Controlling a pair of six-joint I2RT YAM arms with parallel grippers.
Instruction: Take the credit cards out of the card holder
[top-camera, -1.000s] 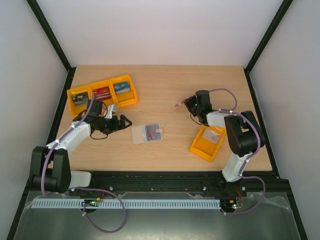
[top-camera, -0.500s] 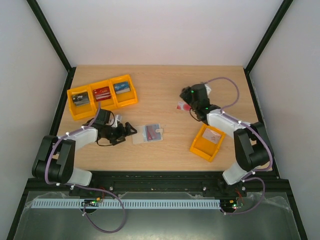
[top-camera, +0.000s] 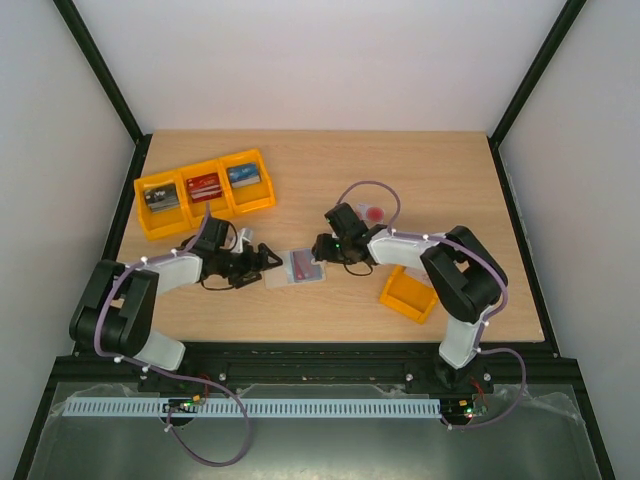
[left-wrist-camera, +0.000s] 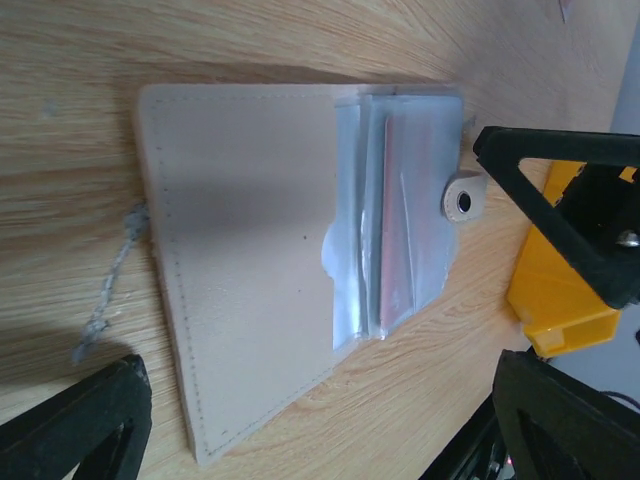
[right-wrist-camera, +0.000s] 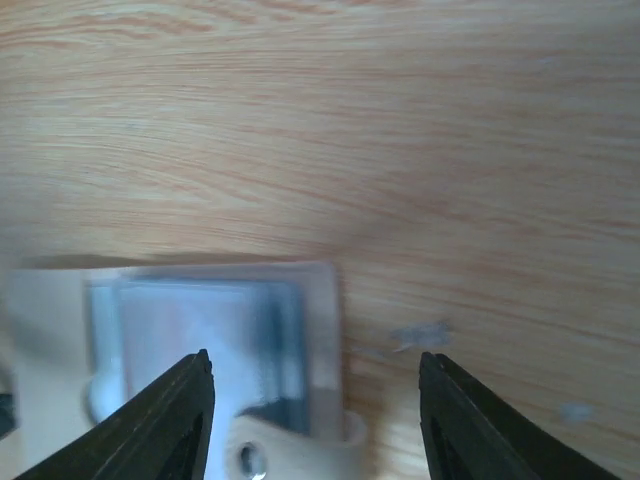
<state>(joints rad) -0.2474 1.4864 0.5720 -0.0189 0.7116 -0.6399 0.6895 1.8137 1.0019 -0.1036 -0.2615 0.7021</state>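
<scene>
The card holder (top-camera: 296, 268) lies open at mid-table, a cream-white wallet (left-wrist-camera: 240, 250) with clear bluish sleeves (left-wrist-camera: 415, 170) and a snap tab (left-wrist-camera: 462, 200). A dark red card (left-wrist-camera: 392, 240) shows inside the sleeves. My left gripper (top-camera: 266, 260) is open at the holder's left edge, its fingers (left-wrist-camera: 90, 420) wide apart and holding nothing. My right gripper (top-camera: 319, 249) is open at the holder's right edge, its jaws straddling the tab (right-wrist-camera: 290, 455) and the sleeve corner (right-wrist-camera: 200, 340). A small white card with red on it (top-camera: 372, 213) lies loose on the table behind the right arm.
Three joined orange bins (top-camera: 204, 190) stand at the back left, each with a card inside. Another orange bin (top-camera: 406, 296) sits right of the holder, partly under the right arm, and shows in the left wrist view (left-wrist-camera: 560, 290).
My right gripper opened and left the white-and-red card on the table at the back, then swung left to the card holder. My left gripper moved right, up to the holder's edge.
</scene>
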